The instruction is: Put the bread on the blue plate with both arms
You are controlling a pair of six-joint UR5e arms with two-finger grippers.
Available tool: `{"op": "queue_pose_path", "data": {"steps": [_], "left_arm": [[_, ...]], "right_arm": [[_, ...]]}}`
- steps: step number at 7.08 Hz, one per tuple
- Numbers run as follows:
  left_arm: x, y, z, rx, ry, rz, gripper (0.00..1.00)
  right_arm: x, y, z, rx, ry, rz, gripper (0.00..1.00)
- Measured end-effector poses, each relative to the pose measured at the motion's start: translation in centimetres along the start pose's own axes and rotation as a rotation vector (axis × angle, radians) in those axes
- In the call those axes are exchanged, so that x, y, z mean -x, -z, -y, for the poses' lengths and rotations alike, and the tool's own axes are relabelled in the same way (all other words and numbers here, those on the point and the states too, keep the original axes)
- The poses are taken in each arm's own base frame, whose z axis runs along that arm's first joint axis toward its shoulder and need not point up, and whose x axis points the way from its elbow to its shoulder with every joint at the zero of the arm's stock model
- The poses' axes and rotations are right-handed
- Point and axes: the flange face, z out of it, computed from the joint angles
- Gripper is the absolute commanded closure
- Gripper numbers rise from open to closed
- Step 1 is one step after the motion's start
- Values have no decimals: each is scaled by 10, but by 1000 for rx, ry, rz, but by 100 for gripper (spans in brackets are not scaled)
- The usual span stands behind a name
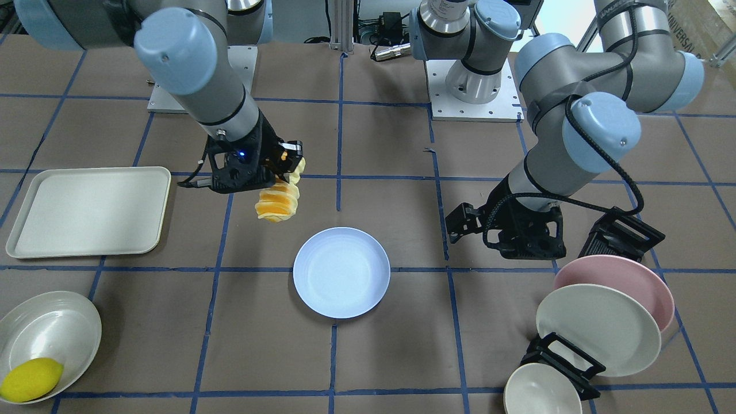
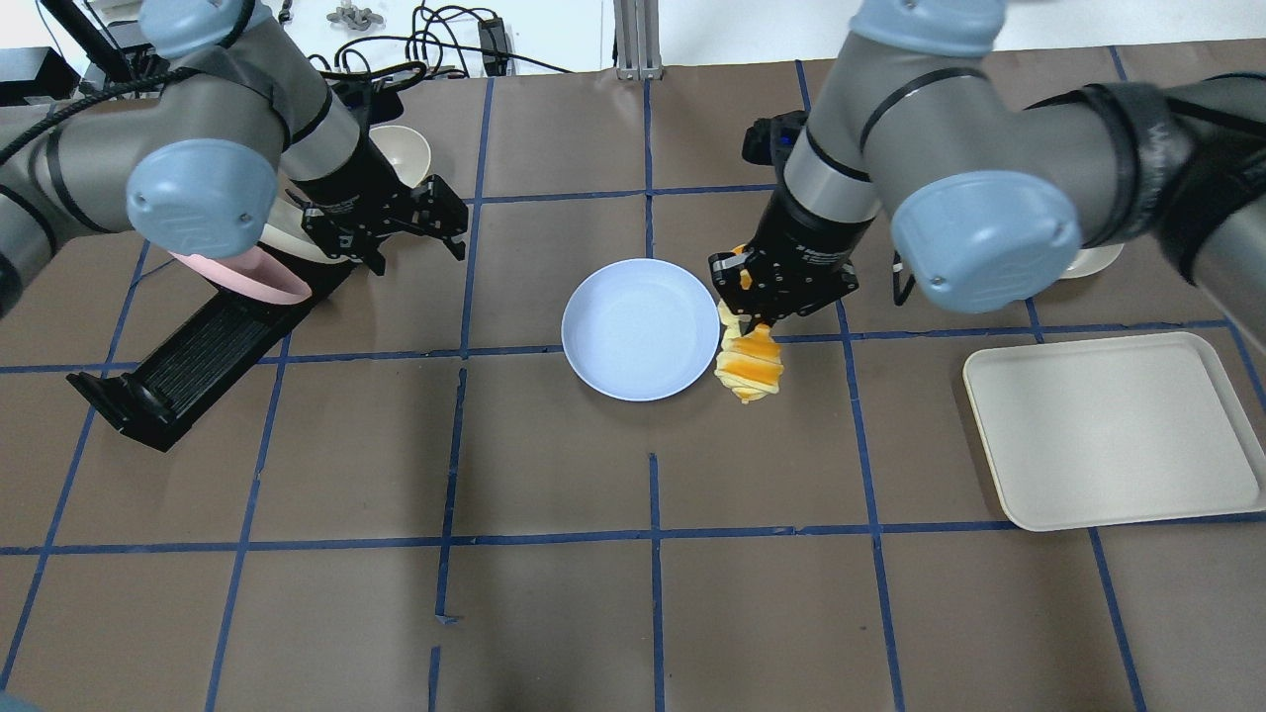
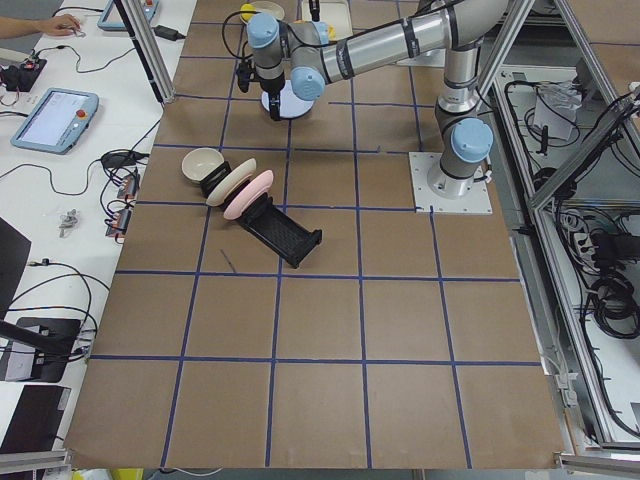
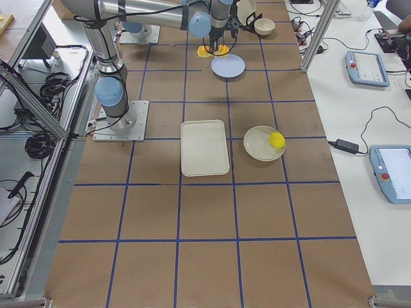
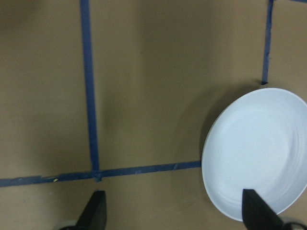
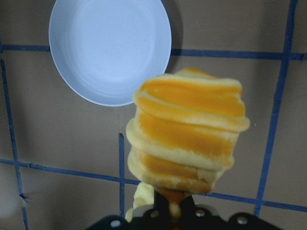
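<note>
My right gripper (image 2: 754,297) is shut on one end of the bread (image 2: 749,364), an orange and cream striped roll. The bread hangs down above the table, just off the right rim of the blue plate (image 2: 641,328). In the right wrist view the bread (image 6: 187,129) fills the middle and the plate (image 6: 110,48) lies up and to the left. My left gripper (image 2: 386,232) is open and empty, left of the plate and above bare table. In the left wrist view its fingertips (image 5: 96,213) stand wide apart and the plate (image 5: 259,153) is at the right.
A cream tray (image 2: 1108,425) lies at the robot's right. A cream bowl (image 1: 49,330) with a yellow lemon (image 1: 30,379) sits beyond it. By the left arm a black rack (image 2: 198,356) holds a pink plate (image 1: 627,282) and a cream plate (image 1: 598,328), with a small bowl (image 1: 540,394) beside it.
</note>
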Motion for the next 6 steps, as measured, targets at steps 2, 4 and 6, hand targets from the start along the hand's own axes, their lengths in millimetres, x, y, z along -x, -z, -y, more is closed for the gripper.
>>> {"op": "queue_pose_path", "data": {"steps": [2, 4, 6], "left_arm": [[4, 49, -31, -19, -23, 96, 0], [-4, 86, -57, -44, -36, 132, 0], [-17, 101, -68, -63, -56, 139, 0]], "right_arm": [[26, -61, 28, -2, 7, 3, 94], [29, -108, 63, -20, 0, 16, 94], [33, -136, 89, -39, -15, 22, 94]]}}
